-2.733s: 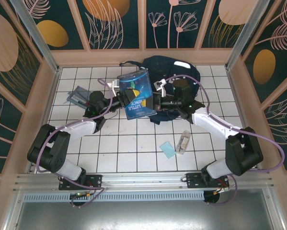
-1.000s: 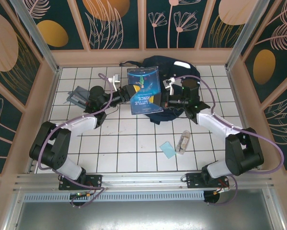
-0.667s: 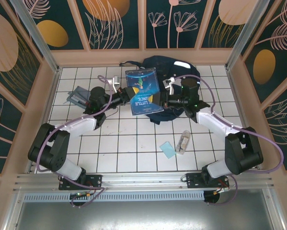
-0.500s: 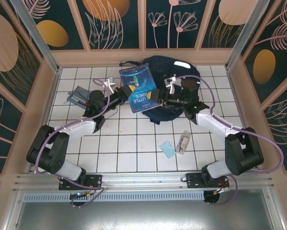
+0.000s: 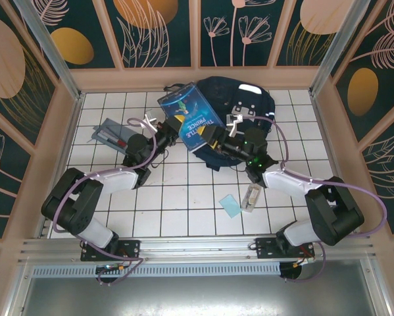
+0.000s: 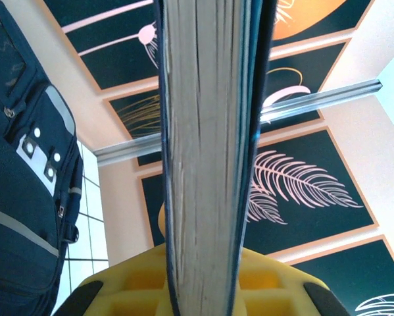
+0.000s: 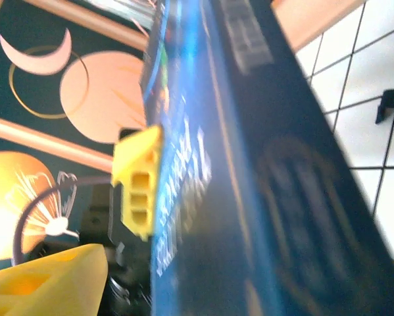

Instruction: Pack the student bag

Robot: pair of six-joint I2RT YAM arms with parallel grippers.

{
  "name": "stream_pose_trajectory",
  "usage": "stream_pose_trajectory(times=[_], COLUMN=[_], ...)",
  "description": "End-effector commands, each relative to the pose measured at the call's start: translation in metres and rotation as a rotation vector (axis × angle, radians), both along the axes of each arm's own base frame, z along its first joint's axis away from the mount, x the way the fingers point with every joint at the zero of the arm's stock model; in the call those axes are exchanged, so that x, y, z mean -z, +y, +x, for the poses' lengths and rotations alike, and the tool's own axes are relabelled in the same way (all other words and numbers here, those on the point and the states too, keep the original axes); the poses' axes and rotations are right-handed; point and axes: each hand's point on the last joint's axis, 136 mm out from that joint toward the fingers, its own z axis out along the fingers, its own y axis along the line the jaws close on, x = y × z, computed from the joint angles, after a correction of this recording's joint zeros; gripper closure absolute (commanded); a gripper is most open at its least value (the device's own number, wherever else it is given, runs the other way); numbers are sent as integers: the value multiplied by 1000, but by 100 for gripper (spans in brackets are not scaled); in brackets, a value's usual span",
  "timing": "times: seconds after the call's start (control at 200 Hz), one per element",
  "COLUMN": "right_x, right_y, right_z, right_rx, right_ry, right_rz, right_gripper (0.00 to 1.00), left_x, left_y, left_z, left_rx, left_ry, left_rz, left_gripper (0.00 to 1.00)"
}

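The right claw stands released at the book's near corner. The left claw grasps that book, held off the surface. Behind lies the student bag, its contents hard to judge. The left wrist view adds its grey patch.

Both arms extended forward, angled inward toward each other; left gripper fingers pinched tight on the book, right gripper fingers spread wide at its opposite edge.
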Motion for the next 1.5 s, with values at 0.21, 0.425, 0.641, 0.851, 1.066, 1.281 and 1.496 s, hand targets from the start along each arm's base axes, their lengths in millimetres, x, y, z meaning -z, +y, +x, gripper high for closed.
stream_pose_trajectory(times=[0.21,0.425,0.641,0.851,1.066,1.281,1.496], right_x=[-39,-37,-19,6,32,46,47], right_y=[-11,-107,-213,-279,-292,-289,-290], right_z=[13,29,22,6,-2,-4,-2], right_rx=[84,339,586,684,671,648,639], right_ry=[-111,-128,-51,55,132,169,173], right_rz=[56,-152,-317,-323,-274,-240,-234], right_gripper=[100,100,100,100,100,100,100], left_x=[-26,23,66,105,126,159,175], left_y=[-24,-52,-56,-80,-116,-135,-146], left_z=[-6,8,42,61,65,53,45], left_rx=[102,188,259,413,603,715,761], left_ry=[-83,-105,-141,-230,-361,-394,-419], left_rz=[-39,512,1005,1313,1449,1590,1597], left_gripper=[36,1,2,9,17,19,17])
